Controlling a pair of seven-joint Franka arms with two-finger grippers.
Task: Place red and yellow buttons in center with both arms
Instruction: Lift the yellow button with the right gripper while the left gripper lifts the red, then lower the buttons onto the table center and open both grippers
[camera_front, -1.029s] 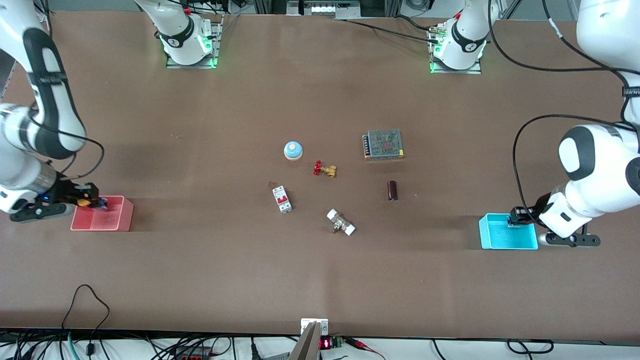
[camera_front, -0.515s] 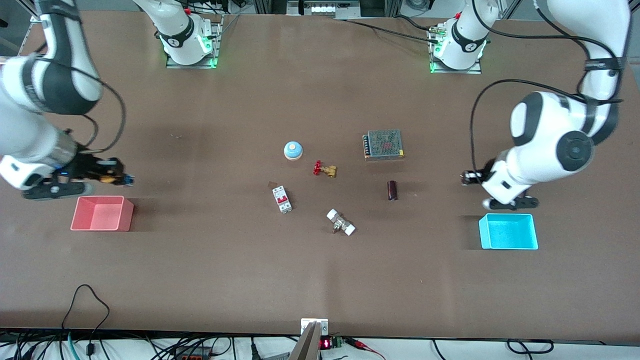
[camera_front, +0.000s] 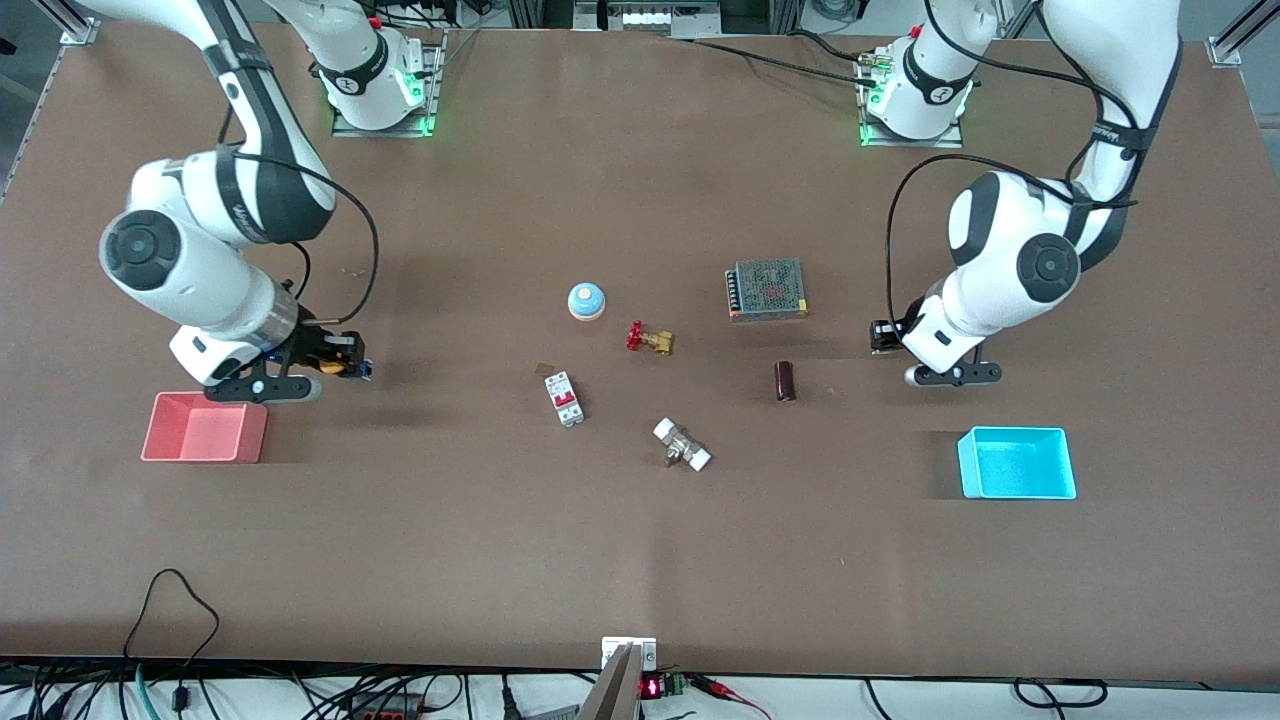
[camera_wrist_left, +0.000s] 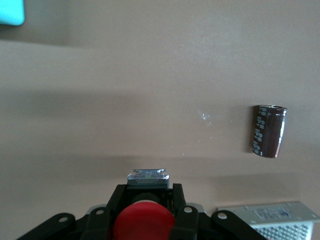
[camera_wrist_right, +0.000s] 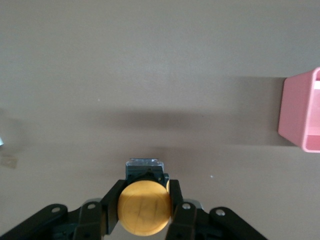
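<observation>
The right gripper (camera_front: 345, 366) is clamped on the yellow button (camera_wrist_right: 144, 207) and hangs over bare table (camera_front: 640, 560) beside the pink bin (camera_front: 205, 428), toward the right arm's end. The left gripper (camera_front: 885, 336) is closed around the red button (camera_wrist_left: 144, 223), over open tabletop above the cyan bin (camera_front: 1017, 462), near the dark capacitor (camera_front: 785, 381) and the metal power supply (camera_front: 767, 288).

The front camera looks down from high across the brown matte desk (camera_front: 640, 560), facing both bases. Each wrist camera looks down close over bare desktop. Front and left wrist views share the dark maroon cylindrical capacitor (camera_front: 785, 381) (camera_wrist_left: 269, 131).
</observation>
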